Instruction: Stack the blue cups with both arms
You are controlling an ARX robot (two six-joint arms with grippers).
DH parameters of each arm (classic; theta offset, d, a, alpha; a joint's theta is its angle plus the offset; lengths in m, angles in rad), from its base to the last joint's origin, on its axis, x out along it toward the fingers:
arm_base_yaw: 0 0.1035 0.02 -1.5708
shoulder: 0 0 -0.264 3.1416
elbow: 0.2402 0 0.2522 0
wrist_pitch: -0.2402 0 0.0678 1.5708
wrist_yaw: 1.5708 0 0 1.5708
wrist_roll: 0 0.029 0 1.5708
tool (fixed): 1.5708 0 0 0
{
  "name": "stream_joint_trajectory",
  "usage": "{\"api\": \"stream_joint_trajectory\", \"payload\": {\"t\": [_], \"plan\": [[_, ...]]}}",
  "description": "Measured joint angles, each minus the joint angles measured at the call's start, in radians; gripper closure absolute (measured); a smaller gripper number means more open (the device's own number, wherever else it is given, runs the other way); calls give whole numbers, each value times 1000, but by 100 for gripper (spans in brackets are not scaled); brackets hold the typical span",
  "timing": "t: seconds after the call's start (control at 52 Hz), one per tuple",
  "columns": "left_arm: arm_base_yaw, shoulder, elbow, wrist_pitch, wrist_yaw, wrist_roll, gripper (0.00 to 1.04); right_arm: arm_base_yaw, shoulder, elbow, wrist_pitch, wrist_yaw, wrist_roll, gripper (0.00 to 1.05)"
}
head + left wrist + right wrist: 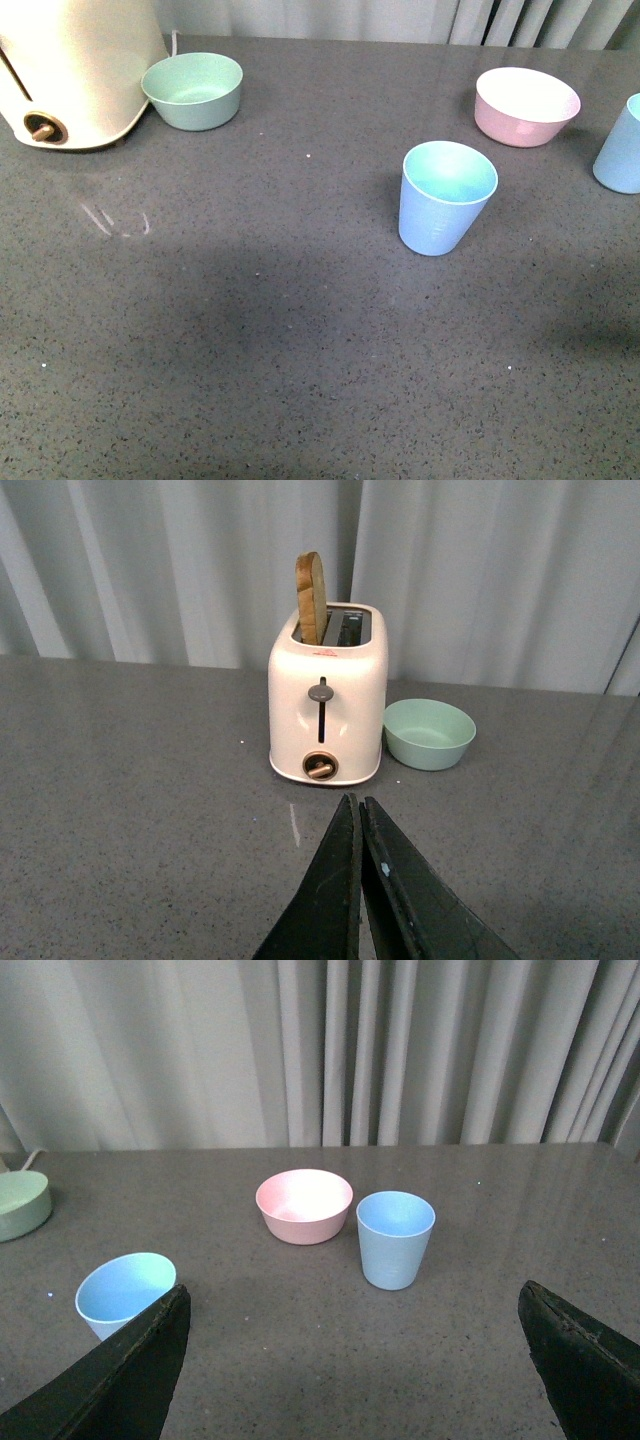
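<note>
One blue cup (444, 197) stands upright near the middle of the grey table. The other blue cup (621, 146) stands at the right edge of the front view, cut off by the frame. Neither arm shows in the front view. In the right wrist view both cups show: one (395, 1239) straight ahead of my open right gripper (355, 1300), the other (122, 1291) partly behind one finger (130, 1370). My left gripper (356, 810) is shut and empty, pointing at the toaster; no cup shows in its view.
A cream toaster (75, 65) with a slice of bread (310, 597) stands at the back left, a mint-green bowl (194, 90) beside it. A pink bowl (526, 105) with a white inside stands at the back right, between the cups. Curtains hang behind the table.
</note>
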Motion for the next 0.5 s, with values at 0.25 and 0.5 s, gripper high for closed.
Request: {"api": "stream_joint_trajectory", "payload": {"t": [0.25,0.5], "plan": [[0,0,0,0,0,0,88,0,0,0,0,0,0,9],[0,0,0,0,0,0,49,0,0,0,0,0,0,9]]}}
